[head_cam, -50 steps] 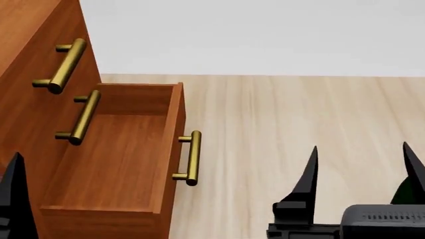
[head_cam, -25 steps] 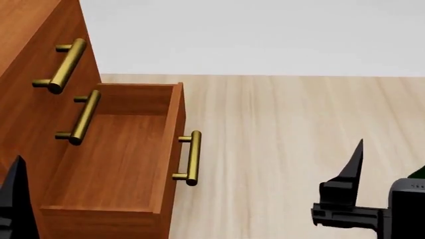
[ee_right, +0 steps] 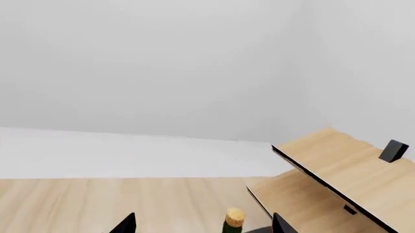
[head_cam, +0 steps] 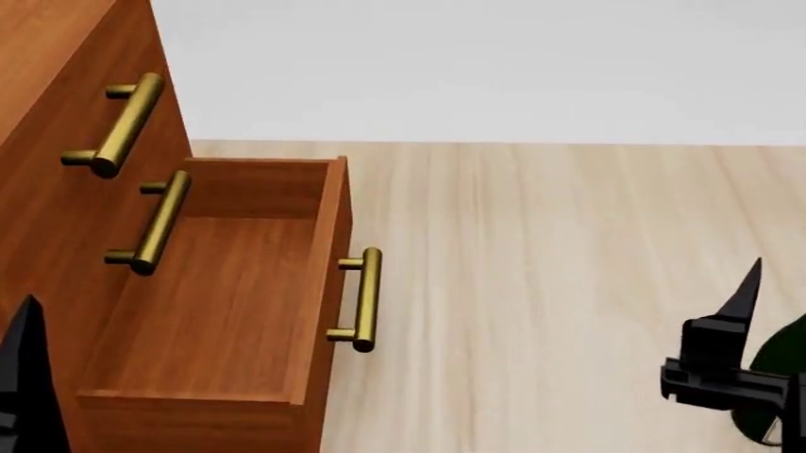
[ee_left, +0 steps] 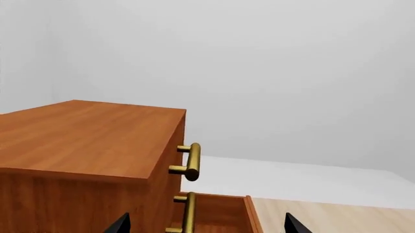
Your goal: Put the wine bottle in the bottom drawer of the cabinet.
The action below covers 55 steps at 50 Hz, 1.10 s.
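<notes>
Claw (head_cam: 771,316) farther right than before

Pale wood plank floor (head_cam: 542,245); plain white wall (ee_left: 259,73), pale wood rack (ee_right: 343,174) standing close by on the right

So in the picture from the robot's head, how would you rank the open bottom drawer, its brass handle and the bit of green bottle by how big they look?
1. the bottom drawer, by far the largest.
2. its brass handle.
3. the wine bottle, but only a sliver shows at the picture's edge behind the right gripper, so its real size is unsure.
</notes>
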Motion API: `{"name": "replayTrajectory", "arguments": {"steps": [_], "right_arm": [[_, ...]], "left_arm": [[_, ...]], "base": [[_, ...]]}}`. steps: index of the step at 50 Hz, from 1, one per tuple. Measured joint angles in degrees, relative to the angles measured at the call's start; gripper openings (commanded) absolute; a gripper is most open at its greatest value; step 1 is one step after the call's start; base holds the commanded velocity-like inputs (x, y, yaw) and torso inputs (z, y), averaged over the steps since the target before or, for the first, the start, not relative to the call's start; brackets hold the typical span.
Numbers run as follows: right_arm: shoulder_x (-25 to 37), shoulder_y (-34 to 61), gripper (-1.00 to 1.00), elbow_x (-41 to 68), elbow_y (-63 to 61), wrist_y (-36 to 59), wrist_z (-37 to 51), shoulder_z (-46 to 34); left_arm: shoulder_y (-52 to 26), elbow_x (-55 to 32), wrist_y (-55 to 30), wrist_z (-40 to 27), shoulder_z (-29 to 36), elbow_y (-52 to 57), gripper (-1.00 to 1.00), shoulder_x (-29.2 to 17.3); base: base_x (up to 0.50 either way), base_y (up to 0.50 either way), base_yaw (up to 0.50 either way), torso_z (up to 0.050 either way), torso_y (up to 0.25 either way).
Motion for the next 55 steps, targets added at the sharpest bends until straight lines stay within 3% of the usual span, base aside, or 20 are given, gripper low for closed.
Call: {"name": "replayTrajectory", "arguments": {"steps": [55], "right_arm": [[-4.18,8.97,1.00,-2.85,22.84,-1.90,-10.49,-3.48]], "left_arm": [[-1.11,-1.02,-0.95,-0.09,0.77,-0.40,1.00,1.71]], "base": [[0.00,0.00,0.00,0.000,0.000]]}}
